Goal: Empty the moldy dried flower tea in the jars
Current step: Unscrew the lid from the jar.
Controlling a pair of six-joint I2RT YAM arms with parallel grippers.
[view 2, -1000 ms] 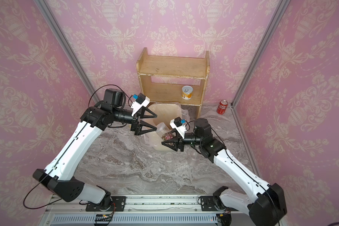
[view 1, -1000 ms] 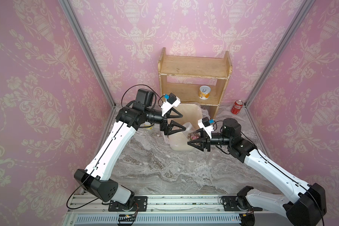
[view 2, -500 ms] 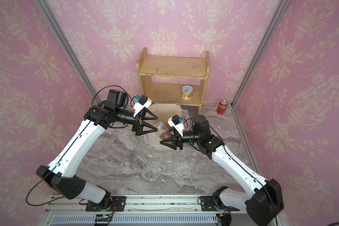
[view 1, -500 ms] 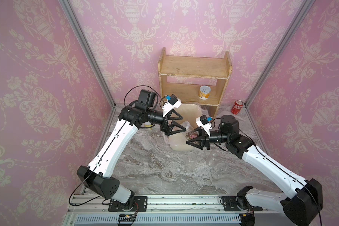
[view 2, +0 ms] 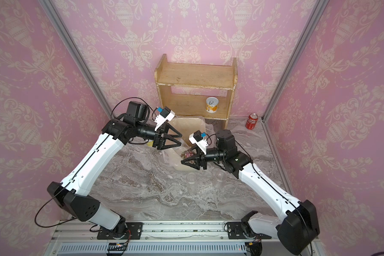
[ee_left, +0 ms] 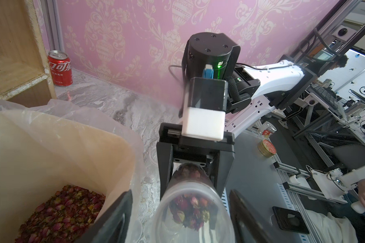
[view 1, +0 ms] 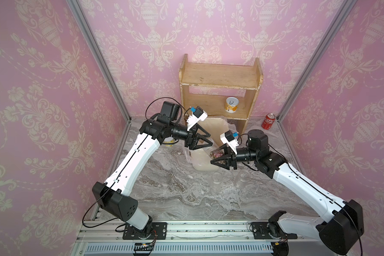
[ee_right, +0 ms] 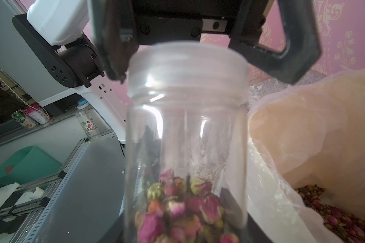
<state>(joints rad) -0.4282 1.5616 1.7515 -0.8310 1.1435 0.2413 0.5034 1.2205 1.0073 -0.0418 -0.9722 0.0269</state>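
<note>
STEP: uncap | right gripper (view 1: 215, 155) clamps jar (ee_right: 185, 136) | left gripper (view 1: 211, 140) flanks lid (ee_right: 188, 69), grip indeterminate | centre squarely, then twist

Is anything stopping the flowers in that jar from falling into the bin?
Yes: the lid covers the mouth of the jar. The right gripper holds the jar next to the bin, and the jaws of the left gripper sit either side of the lid. Nothing else visible is in the way.

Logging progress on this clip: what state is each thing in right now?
held jar, lid on, tea inside
right gripper, shut on held jar
left gripper, open around lid
two loose jars, upright, empty
bin, lined, holds loose tea
cola can, upright
tin, upright on shelf
</note>
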